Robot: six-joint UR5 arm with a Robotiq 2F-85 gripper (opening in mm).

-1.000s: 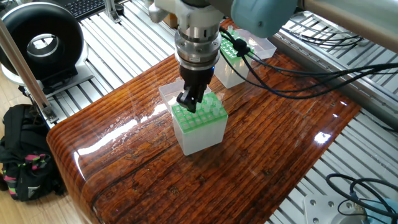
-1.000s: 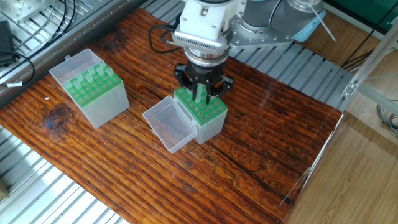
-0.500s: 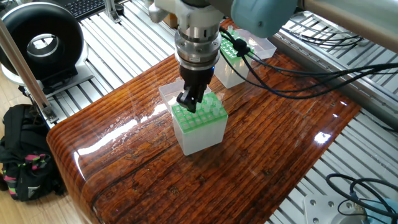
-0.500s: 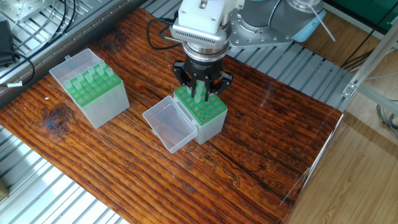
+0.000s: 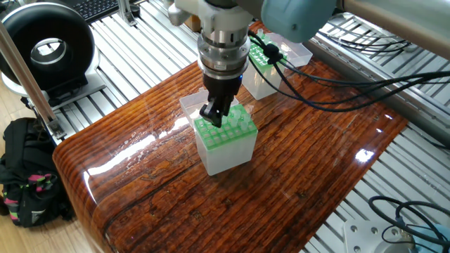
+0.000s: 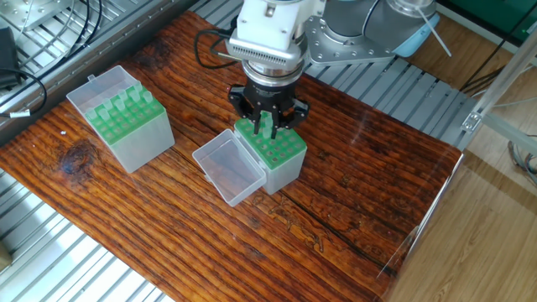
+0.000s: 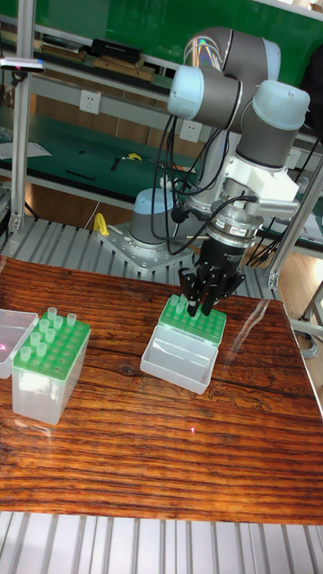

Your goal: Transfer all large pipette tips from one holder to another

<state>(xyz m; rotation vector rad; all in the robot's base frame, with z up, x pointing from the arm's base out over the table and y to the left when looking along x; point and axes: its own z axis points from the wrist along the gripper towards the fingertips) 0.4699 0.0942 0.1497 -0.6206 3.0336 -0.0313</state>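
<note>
A clear holder with a green rack stands mid-table, its lid hinged open in front. My gripper hangs over the rack's back rows, shut on one whitish large pipette tip that points down into the rack. From the opposite side the fingers taper to a narrow point just above the green top. The tall view has the gripper over the rack's rear edge. A second holder at the left carries several upright tips.
The wooden tabletop ends at an aluminium frame on some sides. Black cables trail from the arm over the far holder. A black ring-shaped device and a bag lie off the table.
The gripper has shifted slightly up and to the left over the middle holder, with the tip still between its fingers. Both holders stay where they were.
</note>
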